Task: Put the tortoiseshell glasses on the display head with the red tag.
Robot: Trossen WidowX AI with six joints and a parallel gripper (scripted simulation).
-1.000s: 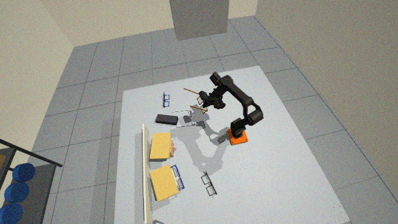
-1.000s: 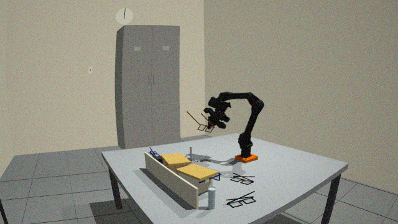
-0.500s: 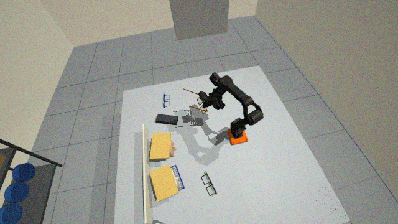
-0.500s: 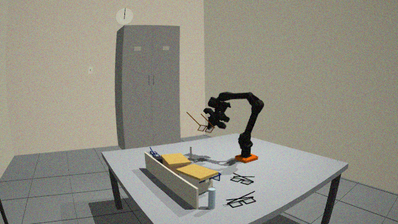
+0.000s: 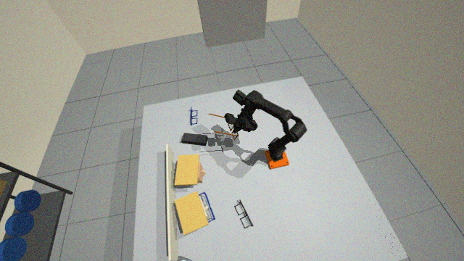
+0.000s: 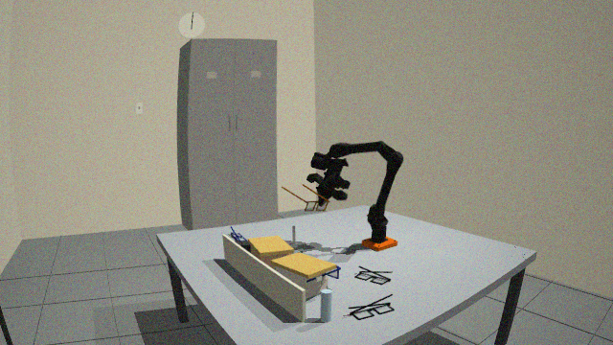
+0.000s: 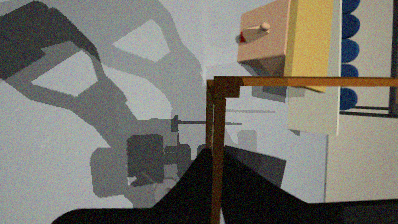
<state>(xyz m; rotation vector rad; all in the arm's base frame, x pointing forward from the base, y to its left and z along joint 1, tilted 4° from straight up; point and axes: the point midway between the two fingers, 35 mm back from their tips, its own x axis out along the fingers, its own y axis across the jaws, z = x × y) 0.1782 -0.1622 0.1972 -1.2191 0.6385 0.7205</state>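
Note:
The tortoiseshell glasses (image 5: 225, 133) (image 6: 293, 194) (image 7: 320, 81) hang in the air with both temples pointing away from the arm, toward the board side. My gripper (image 5: 234, 131) (image 6: 322, 204) (image 7: 211, 156) is shut on their front frame; the exact spot between the fingertips is partly hidden. The bare display head (image 5: 186, 170) (image 6: 270, 245) (image 7: 265, 45) has a yellow top and a pink face with a nose; a small red mark shows beside the nose in the wrist view. The glasses are well above and apart from it. The other head (image 5: 191, 213) (image 6: 306, 264) wears blue glasses.
A low board (image 5: 167, 181) (image 6: 263, 278) stands behind both heads. A black case (image 5: 194, 139) (image 7: 260, 165) and blue glasses (image 5: 193, 117) (image 6: 236, 235) lie beyond the bare head. Black glasses (image 5: 239, 209) and a blue cylinder (image 6: 326, 307) are on the other side. A thin grey post (image 6: 293, 234) stands upright.

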